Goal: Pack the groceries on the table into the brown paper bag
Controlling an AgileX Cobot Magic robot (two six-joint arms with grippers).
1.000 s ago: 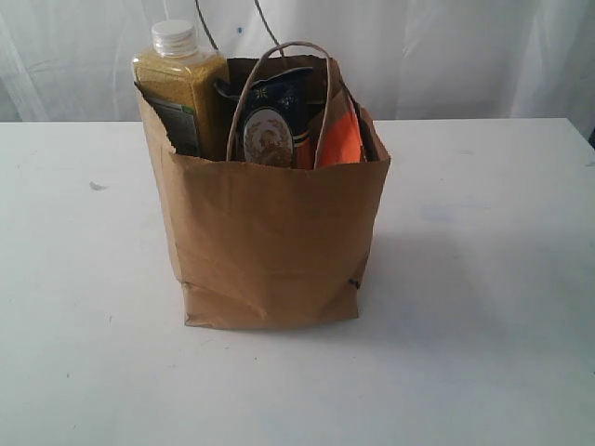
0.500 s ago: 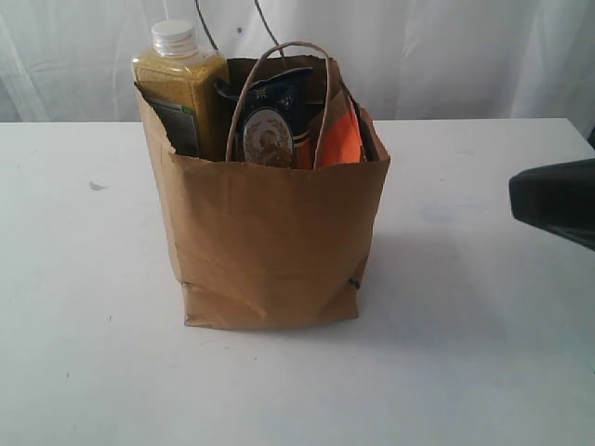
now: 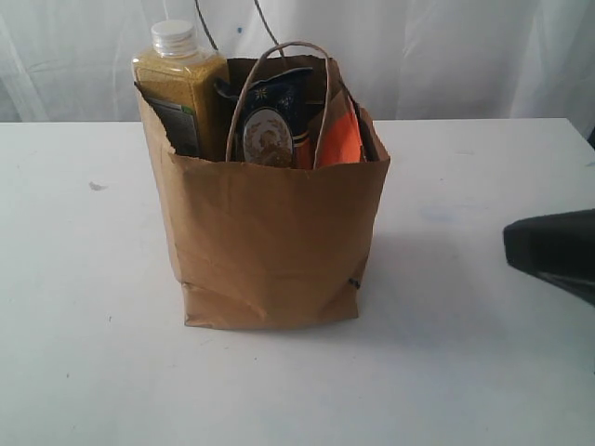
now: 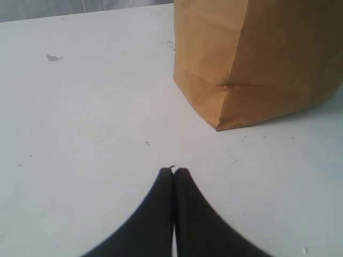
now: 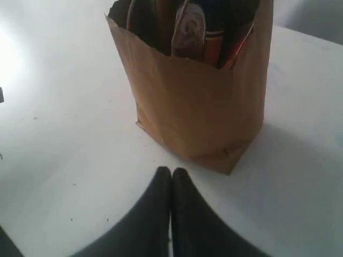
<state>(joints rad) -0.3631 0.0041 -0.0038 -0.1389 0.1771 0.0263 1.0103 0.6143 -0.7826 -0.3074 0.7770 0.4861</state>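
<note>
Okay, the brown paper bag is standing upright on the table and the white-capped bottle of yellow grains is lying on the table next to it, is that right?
Not quite. The brown paper bag does stand upright on the table, but the white-capped bottle of yellow grains stands inside it, as the exterior view shows.

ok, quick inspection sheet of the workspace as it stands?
Surface: white table, faint marks.
Job's things: brown paper bag upright; white-capped bottle, blue-ended spaghetti pack, orange-labelled pouch poke out; jars not seen.
Clutter: small pale bit, left of bag in exterior view.
Grippers: left gripper, right gripper shut, empty, apart from bag.
Cables: two thin dark strands behind bag, nature unclear.
Surroundings: white curtain.
</note>
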